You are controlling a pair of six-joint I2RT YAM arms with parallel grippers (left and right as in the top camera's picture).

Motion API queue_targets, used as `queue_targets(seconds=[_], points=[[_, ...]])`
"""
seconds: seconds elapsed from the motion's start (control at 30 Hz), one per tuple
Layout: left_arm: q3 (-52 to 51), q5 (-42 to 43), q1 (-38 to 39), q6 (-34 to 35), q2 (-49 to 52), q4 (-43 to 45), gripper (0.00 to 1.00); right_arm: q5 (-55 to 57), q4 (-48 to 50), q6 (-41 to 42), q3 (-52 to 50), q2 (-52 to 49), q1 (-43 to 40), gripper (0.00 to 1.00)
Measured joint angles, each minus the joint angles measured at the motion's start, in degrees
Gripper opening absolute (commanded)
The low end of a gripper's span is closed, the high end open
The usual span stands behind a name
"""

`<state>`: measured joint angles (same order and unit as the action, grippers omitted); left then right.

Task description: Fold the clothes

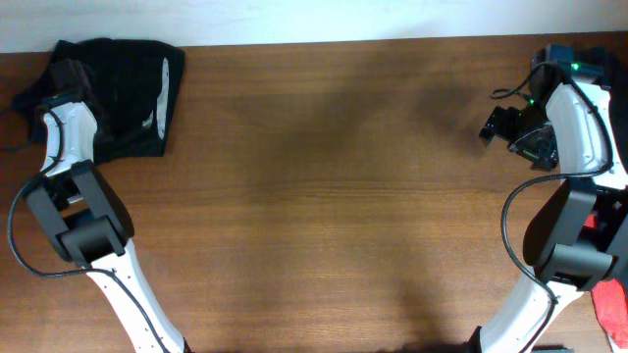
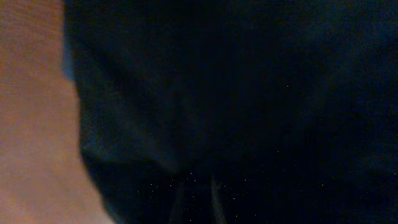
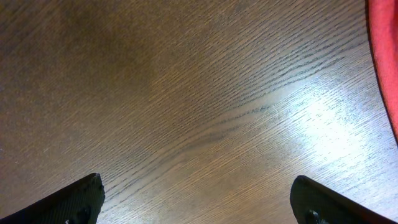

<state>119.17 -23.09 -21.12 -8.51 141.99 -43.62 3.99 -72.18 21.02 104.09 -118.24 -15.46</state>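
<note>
Overhead: black garment, long axis roughly left-right, white-striped edge rightward.

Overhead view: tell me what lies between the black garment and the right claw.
Between black garment and right claw, only bare table shows in the overhead view.

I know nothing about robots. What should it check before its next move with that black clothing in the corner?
1. Black garment on the table: ok, it lies at the far left corner.
2. Garment spread flat for folding: not ok, it looks already folded.
3. Left gripper holding the garment: cannot tell, since dark fabric fills the left wrist view.
4. Right gripper free to help: ok, open and empty over bare wood.
5. Red item out of the way: ok, it sits at the right edge, apart from the right gripper.
</note>
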Motion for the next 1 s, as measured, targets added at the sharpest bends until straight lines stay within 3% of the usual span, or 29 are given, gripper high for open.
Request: queue_targets(seconds=[0.07, 0.23, 0.33, 0.4, 0.53, 0.6, 0.7, 0.8, 0.87, 0.93, 1.0], points=[[-0.02, -5.75, 0.46, -0.04, -0.81, -1.18, 0.99, 0.02, 0.00, -0.02, 0.00, 0.00, 0.00, 0.99], [-0.11, -7.21, 6.82, 2.32, -8.79, -6.95, 0.99, 0.02, -0.02, -0.04, 0.00, 0.00, 0.00, 0.99], [-0.11, 3.89, 11.63, 6.67, -16.83, -10.73, 0.99, 0.00, 0.00, -0.02, 0.00, 0.00, 0.00, 0.99], [-0.13, 12.83, 12.79, 10.67, -25.18, -19.17, 0.99, 0.00, 0.07, -0.02, 0.00, 0.00, 0.00, 0.99], [-0.13, 24.74, 13.11, 15.04, -34.56, -34.99, 0.99, 0.00, -0.02, -0.02, 0.00, 0.00, 0.00, 0.99], [-1.42, 27.28, 14.45, 15.50, -38.34, -37.00, 0.99, 0.00, 0.00, 0.02, 0.00, 0.00, 0.00, 0.99], [-8.87, 28.46, 17.55, 15.69, -52.52, -35.19, 0.99, 0.00, 0.07, 0.00, 0.00, 0.00, 0.00, 0.99], [-27.96, 29.31, 24.65, 16.79, -72.87, -27.61, 0.99, 0.00, -0.09, 0.00, 0.04, 0.00, 0.00, 0.99], [-40.85, 29.64, 27.80, 21.73, -80.94, -23.52, 0.99, 0.00, 0.17, 0.00, 0.17, 0.00, 0.00, 0.99], [-49.37, 29.75, 29.42, 26.16, -86.75, -26.71, 0.99, 0.02, 0.11, -0.02, 0.22, 0.00, 0.00, 0.99], [-49.99, 29.75, 29.42, 28.11, -89.46, -30.32, 0.99, 0.00, 0.04, -0.02, 0.22, 0.00, 0.00, 0.99]])
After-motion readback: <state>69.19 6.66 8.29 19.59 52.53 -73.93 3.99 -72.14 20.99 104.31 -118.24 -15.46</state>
